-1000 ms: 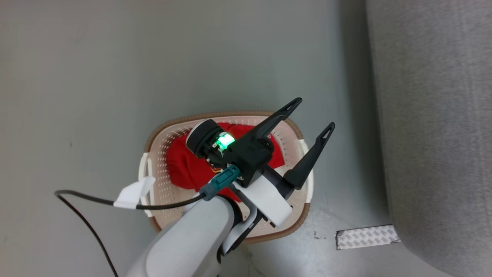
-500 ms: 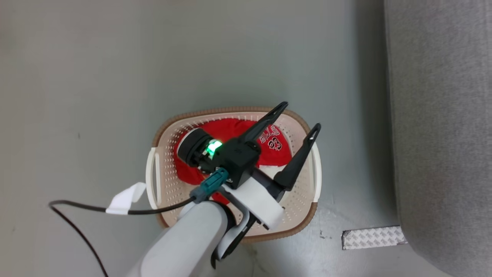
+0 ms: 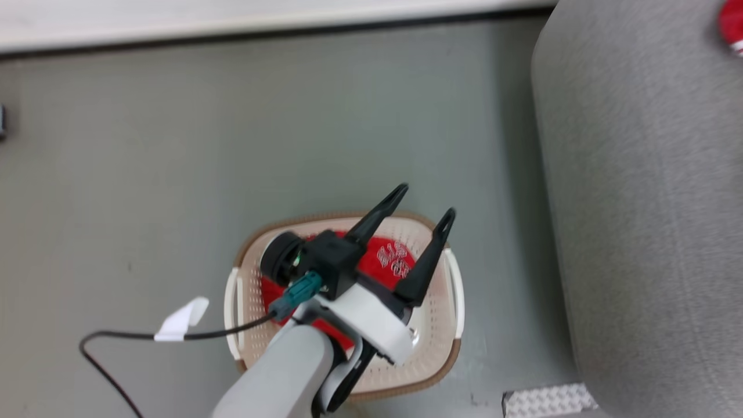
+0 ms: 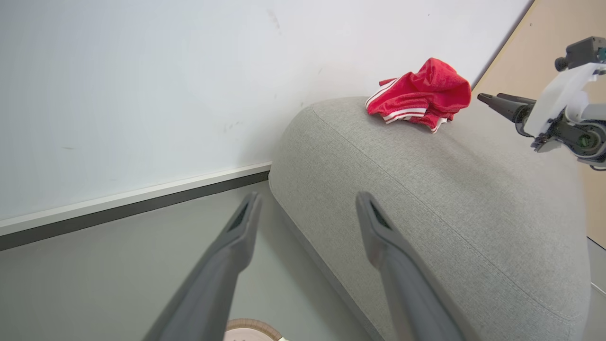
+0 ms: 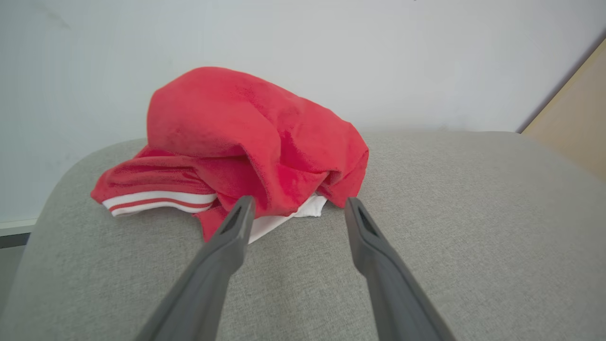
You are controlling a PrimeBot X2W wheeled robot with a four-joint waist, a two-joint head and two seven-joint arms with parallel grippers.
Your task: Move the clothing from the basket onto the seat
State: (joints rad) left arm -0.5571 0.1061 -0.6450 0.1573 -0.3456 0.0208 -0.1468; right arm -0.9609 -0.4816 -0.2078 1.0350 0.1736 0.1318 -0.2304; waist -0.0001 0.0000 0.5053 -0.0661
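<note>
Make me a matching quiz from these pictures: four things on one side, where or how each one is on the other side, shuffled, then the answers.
1. striped red garment
2. lettered red garment
3. basket
4. left gripper

A. standing on the floor
B. open and empty
C. lying on the sofa
D. inside the basket

Pairs: 1-C, 2-D, 3-A, 4-B.

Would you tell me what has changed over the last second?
The head camera moved, bringing the wall's base and a striped garment on the seat into view. The left hand remains open above the basket; the lettered garment stays inside.
</note>
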